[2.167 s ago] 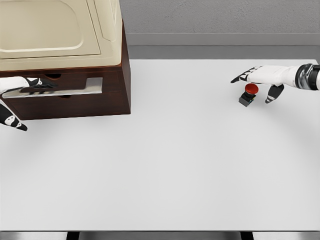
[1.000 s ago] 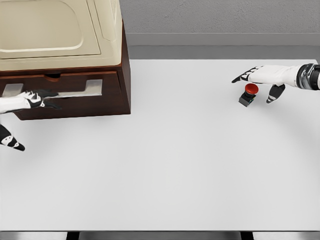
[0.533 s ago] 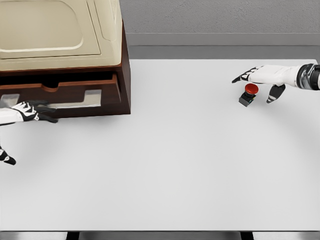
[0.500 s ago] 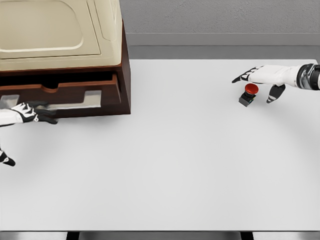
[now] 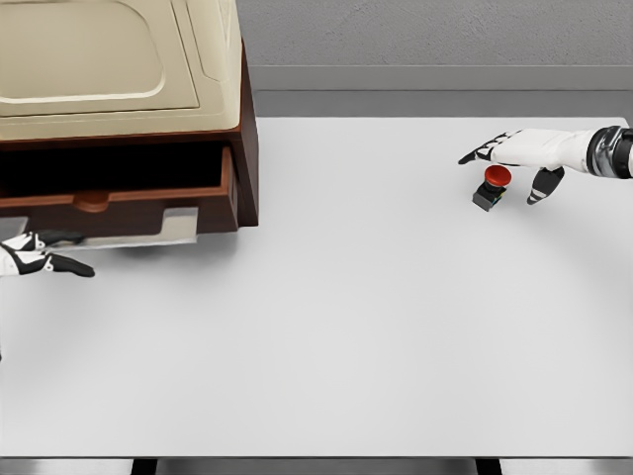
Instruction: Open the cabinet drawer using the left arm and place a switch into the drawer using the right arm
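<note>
Head view. My left hand, at nine o'clock, curls on what seems the silver handle of the drawer; the drawer gapes under the cabinet. I should pull straight toward six o'clock. At two o'clock, my right hand hovers spread, holding nothing, over the red switch on the table.

White robot hands showing black fingertips.
Right hand wearing grey-and-black wrist band; left hand showing black knuckle patches.

Cabinet far left on table, switch far right.
</note>
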